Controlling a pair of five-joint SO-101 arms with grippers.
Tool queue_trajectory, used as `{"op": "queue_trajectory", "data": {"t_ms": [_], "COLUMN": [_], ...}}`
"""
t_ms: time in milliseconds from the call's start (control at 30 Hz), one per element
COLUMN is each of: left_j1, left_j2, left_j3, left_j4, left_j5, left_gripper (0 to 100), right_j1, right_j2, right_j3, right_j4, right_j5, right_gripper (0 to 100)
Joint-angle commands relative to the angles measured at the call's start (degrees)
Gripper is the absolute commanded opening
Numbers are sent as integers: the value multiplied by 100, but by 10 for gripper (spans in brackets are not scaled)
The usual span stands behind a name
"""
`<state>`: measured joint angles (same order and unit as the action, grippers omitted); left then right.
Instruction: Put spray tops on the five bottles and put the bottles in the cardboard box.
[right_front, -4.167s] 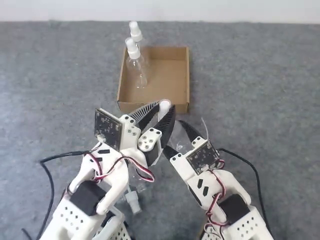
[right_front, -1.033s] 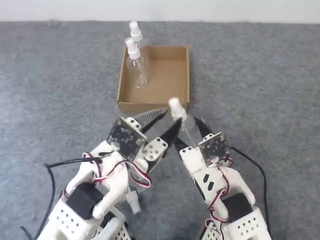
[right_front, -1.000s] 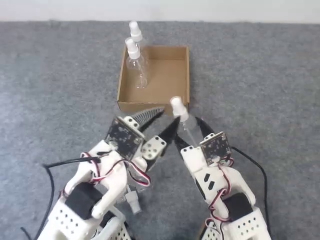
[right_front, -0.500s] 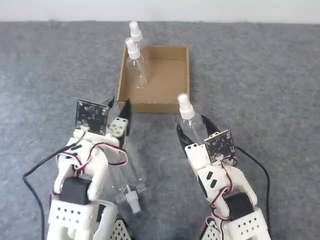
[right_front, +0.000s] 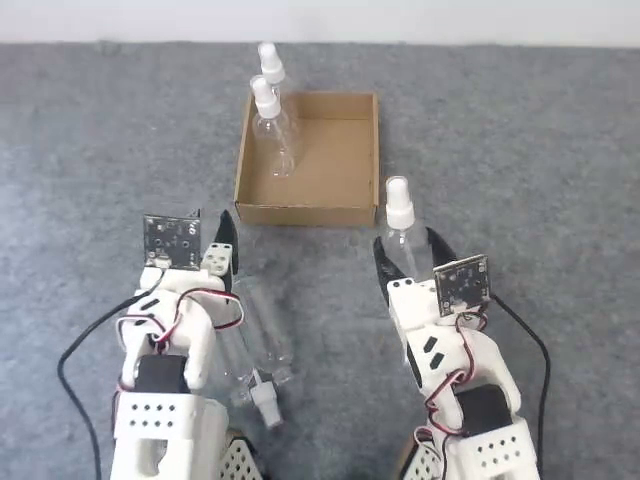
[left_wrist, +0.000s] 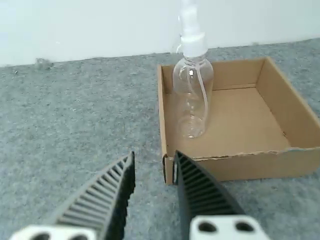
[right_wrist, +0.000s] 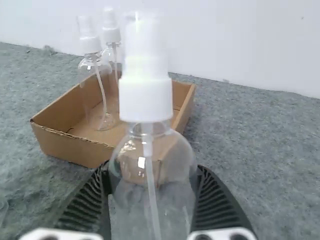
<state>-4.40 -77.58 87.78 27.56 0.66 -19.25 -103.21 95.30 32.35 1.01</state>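
The right gripper clamps a capped bottle upright, just outside the cardboard box's near right corner. Carried in low, the bottle's base could clip the near wall, shoving the box or tipping the 2 capped bottles at its far left corner. The box's right half lies open. The left gripper hangs empty, narrowly parted, near 2 uncapped bottles lying on the table.

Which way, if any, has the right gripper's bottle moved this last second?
Yes: the bottle, shut in the right gripper, moved right, from before the cardboard box's front wall to past its right corner.
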Motion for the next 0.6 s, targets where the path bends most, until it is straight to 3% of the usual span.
{"op": "queue_trajectory", "data": {"t_ms": [0,567], "left_j1": [-35,-53], "left_j2": [-79,-79], "left_j3": [22,48], "left_j4": [-281,-246], "left_j5": [-53,-79], "left_gripper": [115,115], "right_j1": [84,75], "right_j2": [-66,-4], "right_j3": [53,-1081], "right_j4": [-224,-189], "right_j5": [-70,-53], "right_gripper": [6,6]}}
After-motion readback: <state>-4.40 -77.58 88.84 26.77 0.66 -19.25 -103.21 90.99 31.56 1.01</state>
